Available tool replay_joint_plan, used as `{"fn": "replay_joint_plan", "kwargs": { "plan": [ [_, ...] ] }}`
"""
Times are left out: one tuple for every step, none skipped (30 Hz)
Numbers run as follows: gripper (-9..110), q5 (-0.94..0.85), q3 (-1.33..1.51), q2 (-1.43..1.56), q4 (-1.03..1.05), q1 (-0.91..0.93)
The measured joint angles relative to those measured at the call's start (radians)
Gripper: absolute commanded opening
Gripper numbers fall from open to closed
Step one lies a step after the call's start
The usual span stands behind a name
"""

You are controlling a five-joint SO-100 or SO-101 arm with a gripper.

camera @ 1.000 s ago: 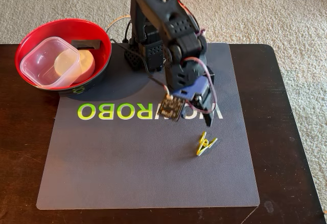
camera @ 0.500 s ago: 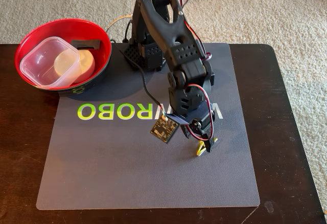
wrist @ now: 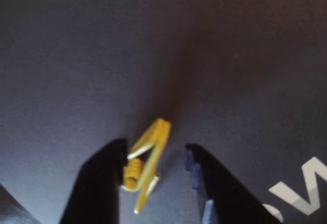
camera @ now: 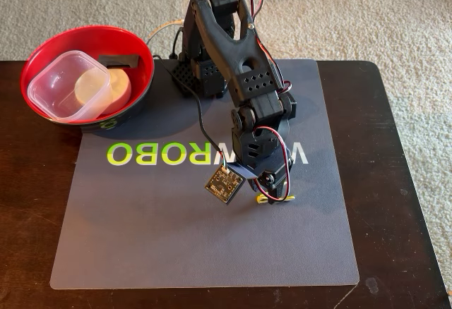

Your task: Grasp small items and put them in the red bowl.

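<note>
Clothespin point(wrist: 144, 163) on the mat point(camera: 141, 238) is straddled by the gripper point(wrist: 153, 183), jaws apart, not yet closed. Tub point(camera: 62, 87), dish point(camera: 113, 87) and black clamp part point(camera: 119, 61) are already seen in the red bowl point(camera: 42, 49); only this pickup appears left.

From the fixed view I see my arm point(camera: 240, 76) bent forward and down over the grey mat point(camera: 141, 238). The gripper point(camera: 272, 197) is low, right of the mat's middle, over the yellow-green clothespin point(camera: 263, 200), which is mostly hidden. The wrist view shows the jaws open. The red bowl point(camera: 42, 55) stands at the mat's far left corner, holding a clear square tub point(camera: 60, 76), a white round dish point(camera: 116, 87) and a black part point(camera: 119, 61).
</note>
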Motion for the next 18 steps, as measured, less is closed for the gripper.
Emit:
{"fn": "replay_joint_plan", "kwargs": {
  "plan": [
    [10, 0.0, 0.0, 0.0, 0.0, 0.0],
    [10, 0.0, 0.0, 0.0, 0.0, 0.0],
    [9, 0.0, 0.0, 0.0, 0.0, 0.0],
    [8, 0.0, 0.0, 0.0, 0.0, 0.0],
    [7, 0.0, 0.0, 0.0, 0.0, 0.0],
    [5, 0.0, 0.0, 0.0, 0.0, 0.0],
    [2, 0.0, 0.0, -0.003, 0.0, 0.0],
    [1, 0.0, 0.0, -0.006, 0.0, 0.0],
    [1, -0.003, 0.0, -0.008, 0.0, 0.0],
    [1, -0.006, 0.0, -0.008, 0.0, 0.0],
    [0, -0.008, 0.0, -0.008, 0.0, 0.0],
    [0, -0.012, 0.003, -0.006, 0.0, 0.0],
    [0, -0.021, 0.012, 0.006, 0.0, 0.0],
    [0, -0.029, 0.023, 0.025, 0.0, 0.002],
    [0, -0.038, 0.038, 0.052, 0.003, 0.017],
    [0, -0.046, 0.052, 0.086, 0.014, 0.034],
    [0, -0.058, 0.066, 0.123, 0.032, 0.06],
    [0, -0.072, 0.078, 0.166, 0.051, 0.086]
  ]
}}
